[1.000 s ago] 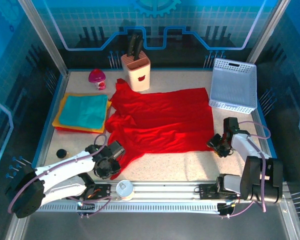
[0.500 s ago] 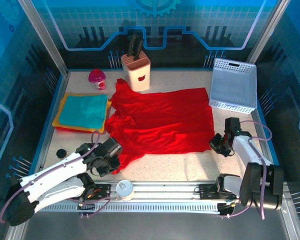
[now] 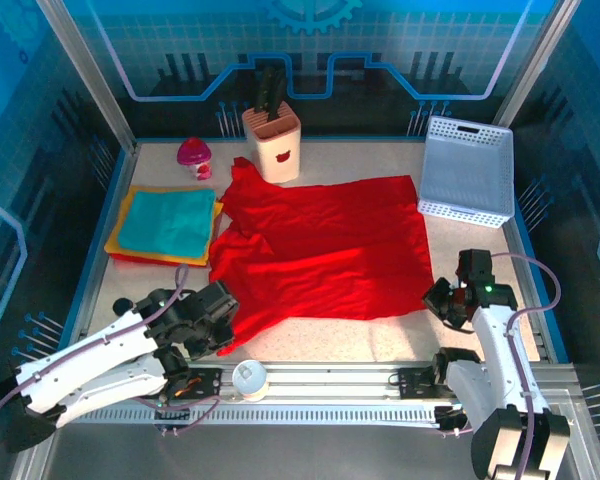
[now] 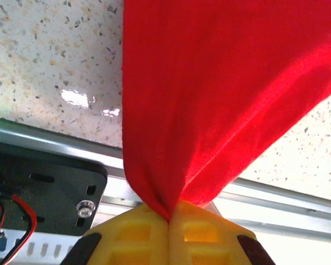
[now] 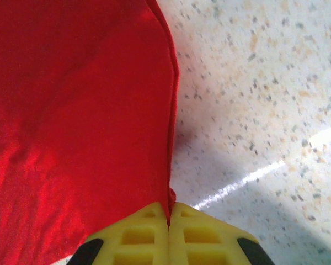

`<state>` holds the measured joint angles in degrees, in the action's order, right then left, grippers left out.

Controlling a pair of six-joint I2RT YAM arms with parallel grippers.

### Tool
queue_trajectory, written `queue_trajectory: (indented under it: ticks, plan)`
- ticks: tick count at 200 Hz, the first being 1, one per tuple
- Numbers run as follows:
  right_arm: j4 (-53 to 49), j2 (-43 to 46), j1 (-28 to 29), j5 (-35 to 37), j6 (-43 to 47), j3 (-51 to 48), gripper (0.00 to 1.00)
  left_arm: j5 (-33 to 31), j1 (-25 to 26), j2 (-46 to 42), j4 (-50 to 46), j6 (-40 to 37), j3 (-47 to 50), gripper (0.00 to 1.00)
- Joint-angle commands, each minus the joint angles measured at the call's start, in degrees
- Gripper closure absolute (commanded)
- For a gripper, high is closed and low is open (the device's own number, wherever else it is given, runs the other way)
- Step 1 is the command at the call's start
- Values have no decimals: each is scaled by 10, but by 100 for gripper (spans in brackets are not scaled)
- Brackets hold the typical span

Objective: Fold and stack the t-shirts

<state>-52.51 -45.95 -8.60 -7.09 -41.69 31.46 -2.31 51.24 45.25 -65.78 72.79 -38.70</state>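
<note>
One red t-shirt (image 3: 325, 250) (left gripper (image 4: 169, 221), right gripper (image 5: 169, 214))

Set on speckled table (image 3: 380, 335): red shirt (image 3: 320, 250) spread across the centre, folded shirt stack (image 3: 168, 222) with teal on top at left, pink item (image 3: 194, 158) and knife block (image 3: 272, 145) along the far edge, basket (image 3: 467, 170) at far right, black ball (image 3: 123, 306) near the left front.

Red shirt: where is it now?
Top view: the red shirt lies spread mid-table, between the folded stack on the left and the basket on the right. Its near corners are pinched by the left hand and right hand.
</note>
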Motion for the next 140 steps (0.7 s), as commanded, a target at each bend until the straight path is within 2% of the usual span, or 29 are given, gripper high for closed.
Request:
queue_trajectory:
  ticks: [1,54,93,120,140]
  plan:
    - [-63,27,0,3,-17,11,100,-9,21,-7,-56,27,-43,100]
    - [-98,29,-15,-22,-24,83,100,-48,28,-11,-133,23,-157,100]
    - [-140,51,-15,-10,-1,107,100,-45,59,-18,-132,36,-177,100]
    - [-159,83,-15,-11,4,121,100,-22,60,-7,-163,-14,-242,100]
    - [-173,91,-15,-1,14,132,100,-40,60,10,-226,-58,-320,100]
